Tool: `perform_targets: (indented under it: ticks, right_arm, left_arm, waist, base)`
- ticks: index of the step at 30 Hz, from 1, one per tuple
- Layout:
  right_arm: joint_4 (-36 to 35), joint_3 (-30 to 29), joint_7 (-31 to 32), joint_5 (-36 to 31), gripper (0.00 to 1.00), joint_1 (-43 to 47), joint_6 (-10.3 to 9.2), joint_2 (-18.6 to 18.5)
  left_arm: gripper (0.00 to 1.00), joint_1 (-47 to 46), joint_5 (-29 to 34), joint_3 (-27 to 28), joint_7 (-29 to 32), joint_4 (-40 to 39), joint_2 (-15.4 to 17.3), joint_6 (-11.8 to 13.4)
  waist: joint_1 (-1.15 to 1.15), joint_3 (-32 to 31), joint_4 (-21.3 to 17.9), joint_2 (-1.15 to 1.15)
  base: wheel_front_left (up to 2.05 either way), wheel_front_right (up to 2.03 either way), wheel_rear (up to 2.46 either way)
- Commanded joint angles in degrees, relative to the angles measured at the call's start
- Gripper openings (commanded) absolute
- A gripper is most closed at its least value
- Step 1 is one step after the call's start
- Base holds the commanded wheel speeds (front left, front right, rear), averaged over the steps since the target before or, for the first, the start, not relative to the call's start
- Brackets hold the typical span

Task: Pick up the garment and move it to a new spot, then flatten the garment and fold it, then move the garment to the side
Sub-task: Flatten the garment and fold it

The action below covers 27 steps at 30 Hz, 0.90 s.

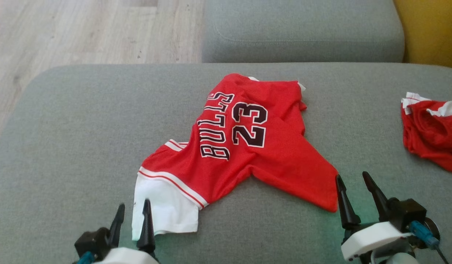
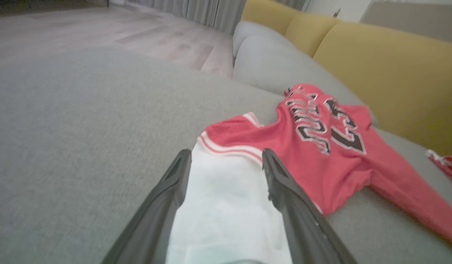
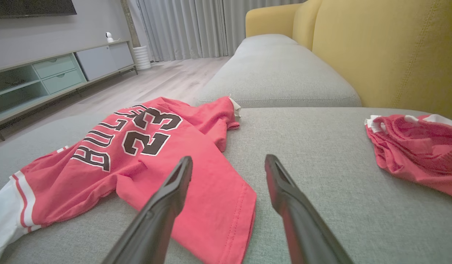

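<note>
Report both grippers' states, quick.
Left gripper: open, holding nothing, over the white sleeve of the jersey.
Right gripper: open, holding nothing, by the jersey's red corner.

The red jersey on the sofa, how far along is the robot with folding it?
Nothing looks finished: the jersey lies rumpled and unfolded on the grey cushion. In hand: the left gripper stands open at its white sleeve, the right gripper open by the red corner, neither holding cloth. Still to do: lifting, flattening, folding, moving it aside.
</note>
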Motion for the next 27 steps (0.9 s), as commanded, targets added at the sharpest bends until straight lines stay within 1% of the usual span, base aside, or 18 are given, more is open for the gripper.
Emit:
perform_targets:
  ticks: [1,4,7,11,16,17,19,20,21,24,27]
  right_arm:
    - [-1.48,1.01,-0.62,0.38,1.00,-2.13,-0.04,-0.25]
    - [-1.21,0.54,-0.11,0.14,1.00,-2.16,-0.04,-0.25]
    - [-0.92,0.14,0.64,-0.11,1.00,-2.24,-0.04,-0.25]
    - [-0.70,-0.26,1.39,-0.26,1.00,-2.39,-0.04,-0.25]
    - [0.11,-0.34,2.39,-0.30,1.00,-2.35,-0.04,-0.25]
    - [0.47,-0.08,2.83,-0.19,1.00,-2.23,-0.04,-0.25]
    - [1.28,0.96,3.92,0.44,1.00,-1.95,-0.04,-0.25]
    - [1.61,1.32,4.24,0.88,1.00,-1.84,-0.04,-0.25]
    - [1.96,1.57,4.37,1.18,1.00,-1.83,-0.04,-0.25]
    - [2.81,1.73,4.30,1.16,1.00,-2.11,-0.04,-0.25]
    - [5.72,1.84,4.85,0.37,1.00,-3.11,-0.04,-0.25]
  left_arm:
    - [1.00,-2.47,0.33,1.73,0.71,-0.42,0.88,0.84]
    - [1.00,-2.54,-0.07,1.91,2.21,2.43,0.76,1.99]
    - [1.00,-3.04,-0.79,1.97,3.43,5.23,0.18,2.53]
    - [1.00,-3.62,-1.78,1.36,6.22,8.38,-0.55,2.69]
    - [1.00,-3.42,-2.56,0.28,8.57,8.88,-1.17,2.29]
    - [0.76,-3.33,-2.62,0.12,8.72,8.74,-1.23,2.22]
    - [0.32,-3.26,-2.58,-0.16,8.75,8.33,-1.26,2.14]
    - [0.13,-3.33,-2.49,-0.31,8.54,7.93,-1.25,1.93]
    - [0.00,-3.44,-2.46,-0.29,8.13,7.43,-1.25,1.83]
    - [0.00,-3.70,-2.14,-0.26,7.30,6.32,-1.09,1.86]
    - [0.00,-4.23,-1.38,0.06,5.51,3.62,-0.53,2.19]
  waist:
    - [0.00,0.65,-0.35,0.00]
    - [0.00,2.11,-0.97,0.00]
    - [0.00,3.53,-1.67,0.00]
    - [0.00,5.34,-2.54,0.00]
    - [0.00,6.88,-2.87,0.00]
    - [0.00,7.05,-2.83,0.00]
    - [0.00,7.33,-2.64,0.00]
    - [0.00,7.47,-2.43,0.00]
    - [0.00,7.56,-2.21,0.00]
    - [0.00,7.67,-1.72,0.00]
    - [0.00,7.62,-0.47,0.00]
  base:
    - [0.00,0.00,0.00]
    - [0.00,0.00,0.00]
    - [0.00,0.00,0.00]
    - [0.00,0.00,0.00]
    - [0.00,0.00,0.00]
    - [0.00,0.00,0.00]
    - [0.00,0.00,0.00]
    - [0.00,0.00,0.00]
    - [0.00,0.00,0.00]
    - [0.00,0.00,0.00]
    - [0.00,0.00,0.00]
